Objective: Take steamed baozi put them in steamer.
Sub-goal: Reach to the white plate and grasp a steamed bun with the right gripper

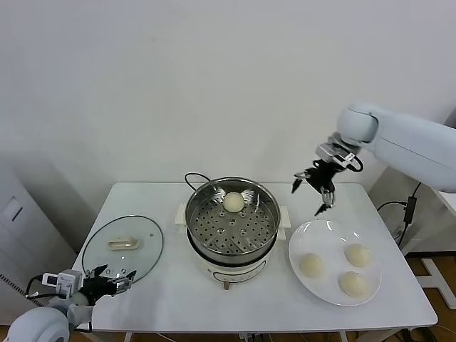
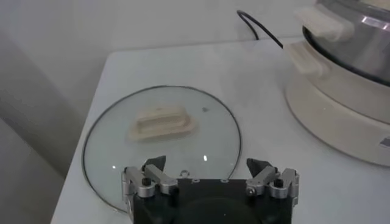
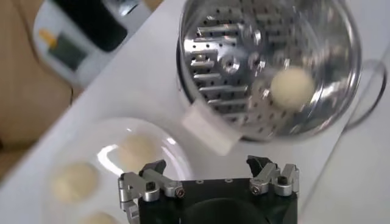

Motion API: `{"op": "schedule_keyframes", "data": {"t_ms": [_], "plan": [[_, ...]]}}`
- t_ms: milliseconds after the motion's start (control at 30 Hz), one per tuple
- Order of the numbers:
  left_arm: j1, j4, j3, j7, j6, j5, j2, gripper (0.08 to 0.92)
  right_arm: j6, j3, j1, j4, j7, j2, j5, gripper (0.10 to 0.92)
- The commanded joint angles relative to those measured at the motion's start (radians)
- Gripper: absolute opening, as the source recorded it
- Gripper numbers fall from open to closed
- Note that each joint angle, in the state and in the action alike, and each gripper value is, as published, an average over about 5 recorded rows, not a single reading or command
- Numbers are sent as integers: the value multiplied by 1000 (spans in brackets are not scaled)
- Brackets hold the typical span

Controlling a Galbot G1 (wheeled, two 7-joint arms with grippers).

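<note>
- While the left tool point(image 1: 107, 279) waits low at the front left corner of the table point(image 1: 171, 303), its fingers point(image 2: 152, 173) spread apart and empty, the right tool point(image 1: 313, 187) hangs in the air above the table's back right area, between the steamer point(image 1: 231, 226) and the plate point(image 1: 322, 239).
- Right tool: released, holding nothing; its dark fingers point(image 3: 152, 172) stand apart in the right wrist view, with the steamer's side handle point(image 3: 210, 128) below them.
- One steamed baozi point(image 1: 233, 201) lies inside the steamer on the perforated tray point(image 1: 221, 231), toward the tray's back side, close to the steel wall.
- Three more baozi sit on the white plate near the front right corner of the table: one point(image 1: 311, 265) toward the steamer side, one point(image 1: 358, 254) toward the right edge, one point(image 1: 353, 283) nearest the front edge. They lie apart from one another.
- Steamer: in the middle of the table, uncovered, on a white base point(image 1: 228, 268), with a black cord point(image 1: 194, 179) looping behind it toward the back edge.
- Glass lid point(image 1: 122, 246): flat on the table near the left edge, cream handle point(image 2: 161, 123) up, just ahead of the left tool.
</note>
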Motion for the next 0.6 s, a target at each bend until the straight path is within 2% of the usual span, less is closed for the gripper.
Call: {"op": "schedule_keyframes", "data": {"t_ms": [33,600], "plan": [[2,-3,-3,-1,2,0,-2,823,-195,-32,-91,74,54,-130,44,823],[-2,-8,-3,-15,18,1,-17,823,-195,222,-443,-22,118,-71,-98,823]]}}
